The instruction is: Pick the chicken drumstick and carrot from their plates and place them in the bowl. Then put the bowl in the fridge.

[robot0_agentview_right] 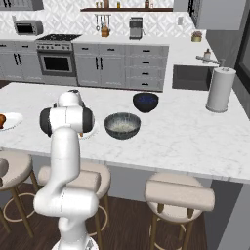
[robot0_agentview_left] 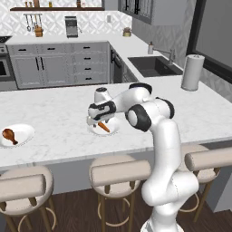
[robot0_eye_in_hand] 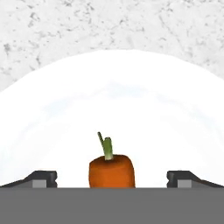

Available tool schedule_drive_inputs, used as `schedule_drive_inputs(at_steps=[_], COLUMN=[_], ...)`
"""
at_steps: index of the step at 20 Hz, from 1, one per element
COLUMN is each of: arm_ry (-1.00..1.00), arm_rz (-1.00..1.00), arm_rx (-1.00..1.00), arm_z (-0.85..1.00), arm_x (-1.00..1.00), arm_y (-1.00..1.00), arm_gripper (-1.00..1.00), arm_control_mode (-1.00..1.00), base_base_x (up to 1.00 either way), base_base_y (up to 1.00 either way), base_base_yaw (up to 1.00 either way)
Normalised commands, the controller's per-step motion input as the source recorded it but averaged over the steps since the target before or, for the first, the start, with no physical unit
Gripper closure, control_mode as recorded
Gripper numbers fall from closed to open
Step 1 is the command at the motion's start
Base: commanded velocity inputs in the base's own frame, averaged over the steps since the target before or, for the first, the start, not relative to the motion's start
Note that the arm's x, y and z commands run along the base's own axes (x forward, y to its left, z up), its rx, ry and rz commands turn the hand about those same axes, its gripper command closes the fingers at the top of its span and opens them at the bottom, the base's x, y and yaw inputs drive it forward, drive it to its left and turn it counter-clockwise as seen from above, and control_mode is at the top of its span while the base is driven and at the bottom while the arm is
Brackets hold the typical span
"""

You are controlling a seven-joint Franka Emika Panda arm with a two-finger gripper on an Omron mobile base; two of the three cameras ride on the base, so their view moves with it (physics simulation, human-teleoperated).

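Note:
The orange carrot lies on a white plate in the middle of the island counter. My gripper hangs low over it. In the hand view the carrot shows its green stub end, midway between my two fingertips, which stand wide apart without touching it; the gripper is open. The reddish-brown drumstick rests on the second plate far to the left. The speckled dark grey bowl stands to the right of the arm. The fridge is out of view.
A smaller glossy blue-black bowl sits behind the grey bowl. A paper towel roll stands at the counter's right end near the sink. Bar stools line the near edge of the island.

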Motion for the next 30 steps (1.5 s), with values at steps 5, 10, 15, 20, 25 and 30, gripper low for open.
schedule_drive_inputs(at_steps=[5, 10, 15, 20, 25, 30], arm_ry=[0.01, 0.0, 0.0, 0.0, 0.0, 0.0], arm_rz=[0.0, 0.0, -0.01, -0.03, -0.04, -0.03], arm_rx=[0.0, -0.02, -0.01, 0.0, 0.0, 0.0], arm_z=[-0.27, -0.24, -0.14, 0.03, 0.72, 1.0], arm_x=[0.22, 0.11, 0.0, 0.0, -0.05, -0.27], arm_y=[0.0, 0.0, -0.25, -0.55, -0.77, -0.93], arm_gripper=[-1.0, 1.0, 1.0, 1.0, 1.0, 1.0], arm_control_mode=[-1.0, -1.0, -1.0, -1.0, -1.0, -1.0], base_base_x=[0.0, 0.0, 0.0, 0.0, 0.0, 0.0], base_base_y=[0.0, 0.0, 0.0, 0.0, 0.0, 0.0], base_base_yaw=[0.0, 0.0, 0.0, 0.0, 0.0, 0.0])
